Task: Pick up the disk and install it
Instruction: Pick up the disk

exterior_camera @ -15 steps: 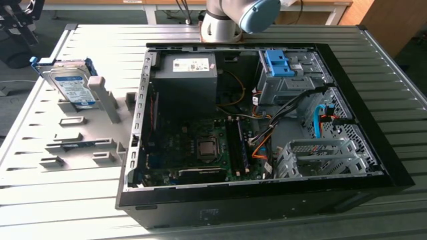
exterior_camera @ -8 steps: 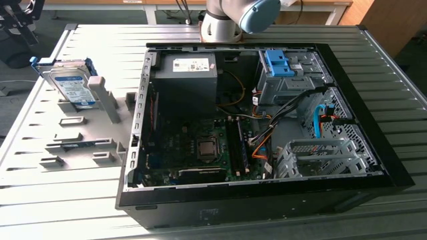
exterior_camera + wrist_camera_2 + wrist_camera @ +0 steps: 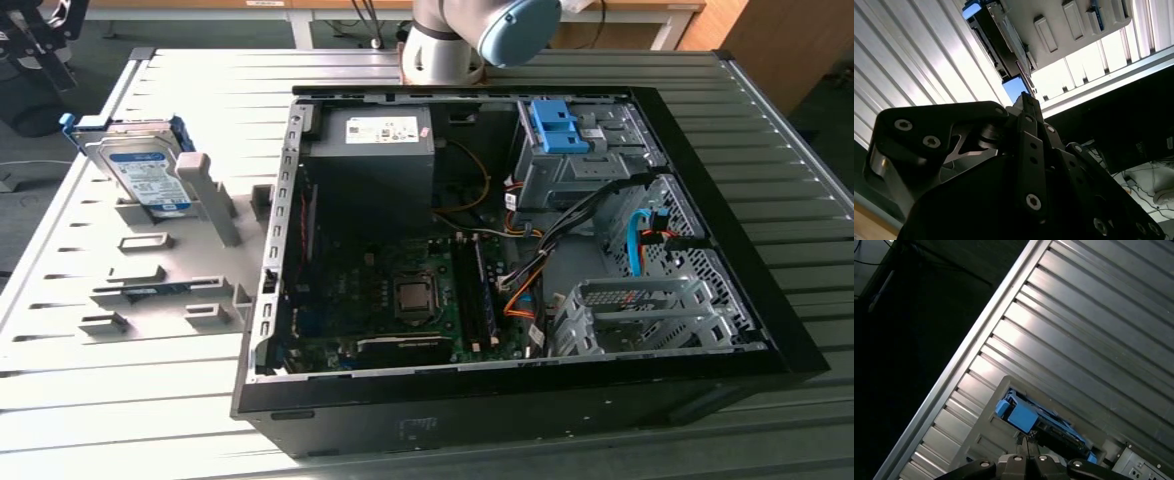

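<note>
Ribbed metal table (image 3: 134,420) carries a grey rack (image 3: 200,275) where the disk (image 3: 147,172) stands upright. It is probably stiff, rather heavy and fragile (best held by its blue side rails). The gripper (image 3: 1026,444) has its fingers together, empty.

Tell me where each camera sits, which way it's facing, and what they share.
Exterior view: raised, off the arm, looking down at the case and disk.
Second wrist view: on the wrist, looking along the gripper toward the disk.
First wrist view: on the wrist, past the gripper at disk, table.
Shared: all show the disk.
</note>
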You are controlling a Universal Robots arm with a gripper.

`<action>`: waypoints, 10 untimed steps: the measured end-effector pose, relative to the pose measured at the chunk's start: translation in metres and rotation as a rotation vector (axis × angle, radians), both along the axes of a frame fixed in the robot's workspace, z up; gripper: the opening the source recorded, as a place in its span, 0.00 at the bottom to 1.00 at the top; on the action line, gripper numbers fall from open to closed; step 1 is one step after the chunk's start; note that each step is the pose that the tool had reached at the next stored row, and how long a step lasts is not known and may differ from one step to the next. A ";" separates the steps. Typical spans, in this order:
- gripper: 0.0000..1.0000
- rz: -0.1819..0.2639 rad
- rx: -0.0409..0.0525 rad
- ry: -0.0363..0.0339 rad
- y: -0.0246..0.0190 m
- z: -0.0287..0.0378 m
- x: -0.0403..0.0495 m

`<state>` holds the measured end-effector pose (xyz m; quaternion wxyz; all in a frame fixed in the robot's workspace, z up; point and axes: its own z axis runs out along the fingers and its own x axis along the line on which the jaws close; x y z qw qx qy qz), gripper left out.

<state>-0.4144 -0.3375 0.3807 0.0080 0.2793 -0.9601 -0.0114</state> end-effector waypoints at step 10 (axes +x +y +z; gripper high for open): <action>0.11 0.136 0.0001 -0.0001 0.0000 -0.0001 0.0000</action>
